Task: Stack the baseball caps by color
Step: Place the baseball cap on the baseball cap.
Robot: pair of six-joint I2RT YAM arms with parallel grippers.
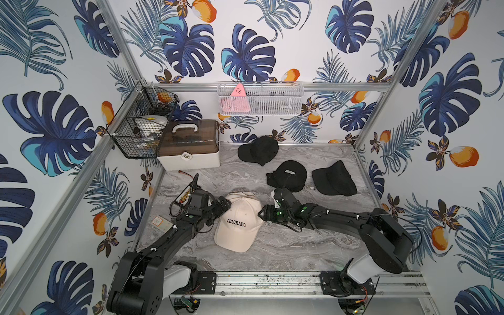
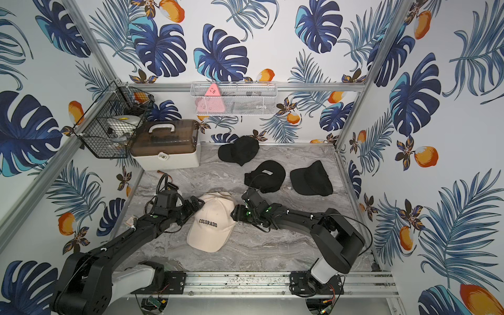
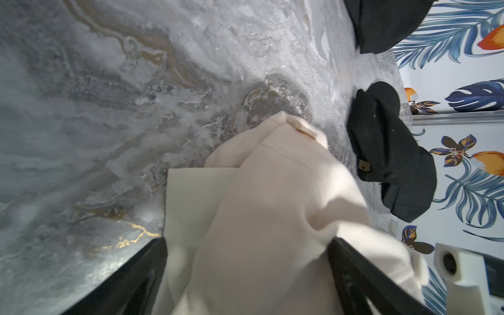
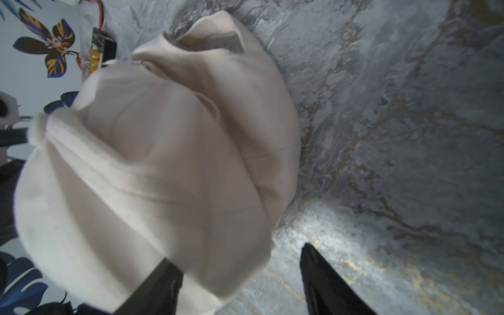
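Nested cream caps [image 1: 240, 222] lie stacked. The left gripper [image 1: 227, 204] and right gripper [image 1: 261, 214] flank them, jaws spread wide, likely squaring the pile.

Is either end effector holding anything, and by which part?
Nothing held: left end effector and right end effector stand open at the cream cap stack.

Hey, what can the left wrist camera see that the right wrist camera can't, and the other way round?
Only the left wrist view shows black caps: a whole black cap on the table near the cream one, and the edge of a second black cap. Only the right wrist view shows a small yellow-and-black part with red wires at the table's edge. Both share the cream cap, the marbled table, the leafy wall and wide-apart pincer fingers.
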